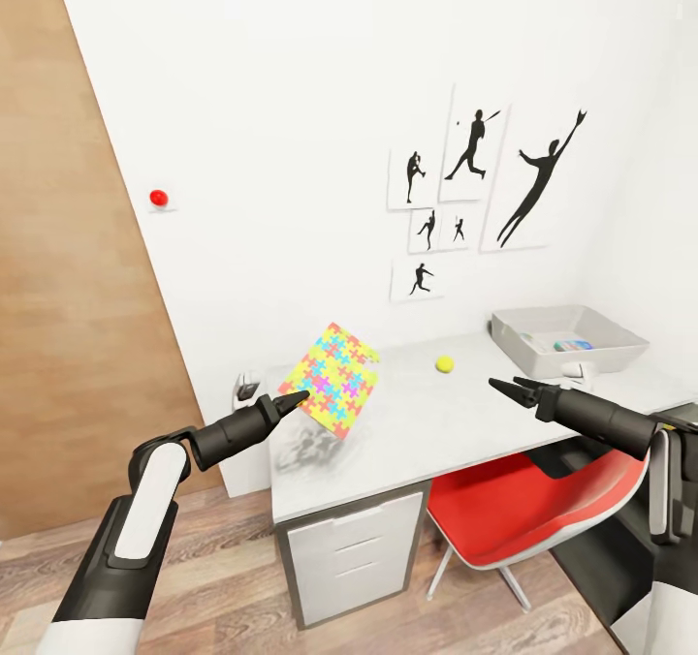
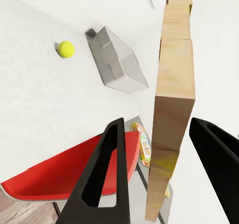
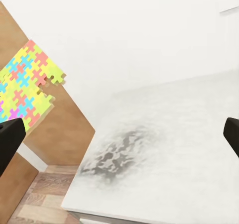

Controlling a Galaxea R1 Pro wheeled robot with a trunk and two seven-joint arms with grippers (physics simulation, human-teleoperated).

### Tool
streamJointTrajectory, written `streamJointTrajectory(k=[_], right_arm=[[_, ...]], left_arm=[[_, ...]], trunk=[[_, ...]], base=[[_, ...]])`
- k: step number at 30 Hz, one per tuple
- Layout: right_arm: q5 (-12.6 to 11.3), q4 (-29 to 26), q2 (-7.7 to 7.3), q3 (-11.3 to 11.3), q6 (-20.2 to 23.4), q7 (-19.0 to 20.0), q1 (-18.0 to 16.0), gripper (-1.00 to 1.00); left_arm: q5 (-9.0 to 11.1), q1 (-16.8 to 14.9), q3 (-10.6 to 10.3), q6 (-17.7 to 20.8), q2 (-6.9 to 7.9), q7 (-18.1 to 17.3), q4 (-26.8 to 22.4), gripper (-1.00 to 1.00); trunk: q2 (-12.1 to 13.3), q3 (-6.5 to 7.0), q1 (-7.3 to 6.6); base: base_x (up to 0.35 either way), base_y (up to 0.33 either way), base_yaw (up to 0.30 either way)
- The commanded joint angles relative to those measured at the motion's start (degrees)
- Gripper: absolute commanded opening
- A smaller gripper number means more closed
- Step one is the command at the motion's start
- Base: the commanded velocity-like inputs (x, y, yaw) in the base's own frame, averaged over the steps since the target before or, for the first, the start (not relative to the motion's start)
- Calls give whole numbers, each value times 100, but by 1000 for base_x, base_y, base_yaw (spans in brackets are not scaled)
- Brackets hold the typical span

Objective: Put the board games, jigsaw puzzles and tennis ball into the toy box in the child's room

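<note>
A jigsaw puzzle [image 1: 334, 377], a bright sheet of yellow, pink, blue and green pieces, hangs tilted above the left end of the table [image 1: 427, 418]. My left gripper [image 1: 296, 399] is shut on its lower edge. In the left wrist view the sheet [image 2: 174, 104] stands edge-on between the two black fingers [image 2: 107, 174]. The tennis ball [image 1: 444, 363] lies on the table further right. The grey toy box [image 1: 567, 340] stands at the far right end with something blue inside. My right gripper [image 1: 502, 382] hovers open over the table's right half, holding nothing.
A red chair [image 1: 523, 500] is tucked under the table's right half. White drawers [image 1: 354, 553] sit below its left end. A wooden panel [image 1: 68, 277] rises at the left. Framed silhouettes hang on the white wall. The puzzle's shadow [image 3: 119, 152] falls on the tabletop.
</note>
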Motion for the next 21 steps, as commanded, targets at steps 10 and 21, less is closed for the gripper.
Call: streamJointTrajectory(k=[10, 21], right_arm=[[72, 16, 18, -35, -25, 36, -7, 100], [81, 38, 12, -40, -48, 72, -2, 100]], left_arm=[[-56, -6, 26, 29, -3, -21, 17, -100], [-61, -6, 30, 27, -2, -15, 28, -100]], trunk=[[-13, -13, 4], [-13, -13, 4]], base=[[10, -144, 0], [96, -262, 0]])
